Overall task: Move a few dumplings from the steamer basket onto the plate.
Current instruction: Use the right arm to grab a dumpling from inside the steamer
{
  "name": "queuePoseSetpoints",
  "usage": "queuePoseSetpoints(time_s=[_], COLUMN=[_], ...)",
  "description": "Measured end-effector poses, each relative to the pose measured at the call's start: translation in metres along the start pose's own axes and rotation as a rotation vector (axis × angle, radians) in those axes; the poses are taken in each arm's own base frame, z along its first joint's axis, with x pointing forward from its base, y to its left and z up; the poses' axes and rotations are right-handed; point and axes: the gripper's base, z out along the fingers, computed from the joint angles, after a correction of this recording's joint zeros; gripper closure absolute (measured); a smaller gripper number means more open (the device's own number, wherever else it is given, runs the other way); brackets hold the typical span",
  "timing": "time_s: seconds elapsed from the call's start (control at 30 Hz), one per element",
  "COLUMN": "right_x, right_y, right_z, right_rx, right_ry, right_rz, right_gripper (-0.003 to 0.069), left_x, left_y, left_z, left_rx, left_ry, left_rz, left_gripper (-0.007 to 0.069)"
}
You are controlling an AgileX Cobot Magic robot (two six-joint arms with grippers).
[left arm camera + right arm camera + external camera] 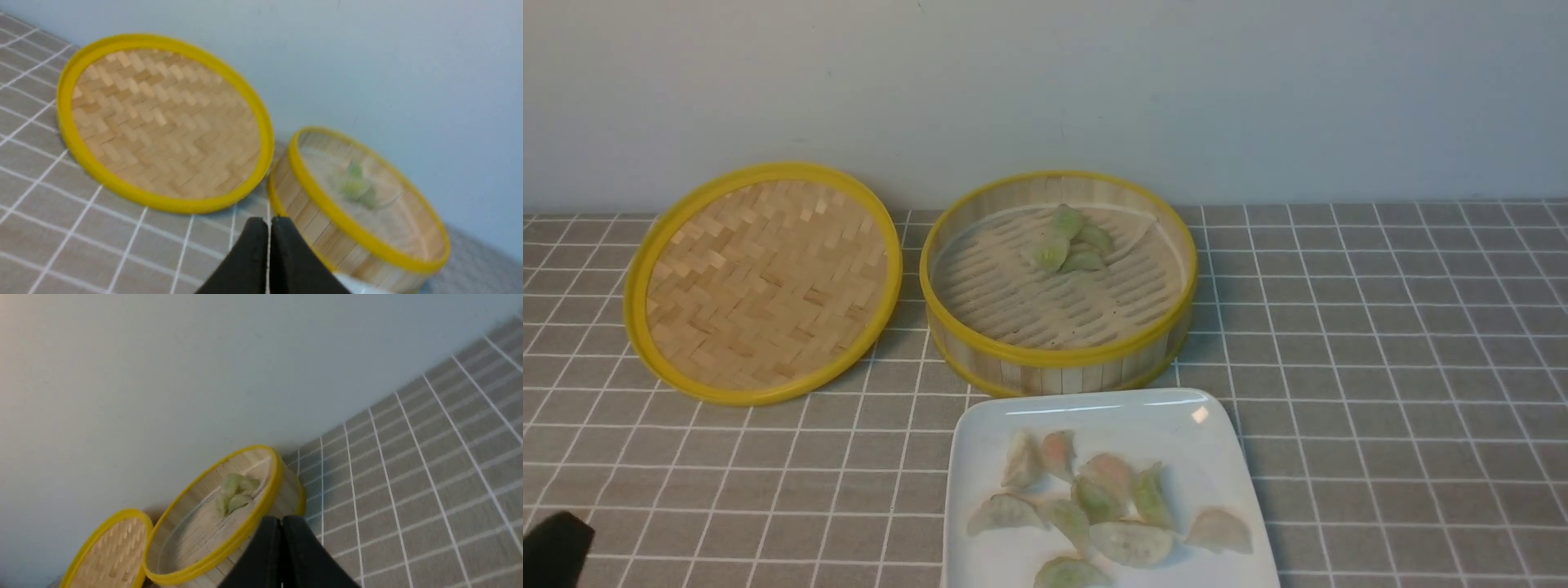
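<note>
The bamboo steamer basket (pixel 1058 353) stands at the back centre with a small cluster of green dumplings (pixel 1068 242) at its far side. Several pale dumplings (pixel 1104 506) lie on the white plate (pixel 980 441) just in front of it. Only a black tip of my left gripper (pixel 556 549) shows at the front view's lower left corner. In its wrist view the left gripper (pixel 269 222) is shut and empty, away from the basket (pixel 314 228). The right gripper (pixel 281 520) is shut and empty too, back from the basket (pixel 229 547); it is out of the front view.
The woven bamboo lid (pixel 764 282) with a yellow rim lies upturned left of the basket, near the wall. A grey checked cloth (pixel 1380 367) covers the table. The pale wall (pixel 1045 90) runs right behind the basket and lid.
</note>
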Motion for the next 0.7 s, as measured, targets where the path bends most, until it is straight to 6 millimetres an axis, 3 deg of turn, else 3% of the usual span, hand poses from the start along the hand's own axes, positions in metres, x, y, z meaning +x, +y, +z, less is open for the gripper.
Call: queuePoseSetpoints(time_s=[0.1, 0.2, 0.33, 0.37, 0.4, 0.5, 0.53, 0.57, 0.7], right_x=[-0.021, -0.043, -0.070, -0.080, -0.080, -0.104, -0.103, -0.109, -0.121], right_y=[0.016, 0.028, 0.039, 0.042, 0.042, 0.051, 0.051, 0.054, 0.067], right_z=[-0.002, 0.008, 0.043, 0.058, 0.058, 0.104, 0.104, 0.117, 0.164], right_rx=[0.005, 0.053, 0.123, 0.124, 0.124, 0.091, 0.091, 0.078, -0.003], right_ry=[0.032, 0.160, 0.423, 0.493, 0.493, 0.652, 0.658, 0.688, 0.810], right_rz=[-0.112, -0.198, -0.285, -0.323, -0.323, -0.365, -0.364, -0.358, -0.373], right_gripper=[0.0672, 0.0672, 0.0672, 0.0672, 0.0672, 0.0671, 0.0671, 0.0671, 0.0670], left_x=[-0.007, -0.019, -0.027, -0.032, -0.033, -0.057, -0.058, -0.064, -0.085], left_y=[0.000, 0.001, -0.005, -0.012, -0.013, -0.045, -0.047, -0.054, -0.086], left_z=[0.000, -0.002, -0.003, -0.001, -0.001, 0.013, 0.016, 0.020, 0.065], left_rx=[0.007, 0.007, 0.013, 0.021, 0.023, 0.030, 0.022, 0.028, 0.018], left_ry=[-0.077, -0.205, -0.235, -0.192, -0.184, 0.029, 0.054, 0.102, 0.482], left_rz=[-0.073, -0.130, -0.084, -0.061, -0.055, 0.054, 0.065, 0.095, 0.219], left_gripper=[0.0629, 0.0629, 0.0629, 0.0629, 0.0629, 0.0629, 0.0629, 0.0629, 0.0629])
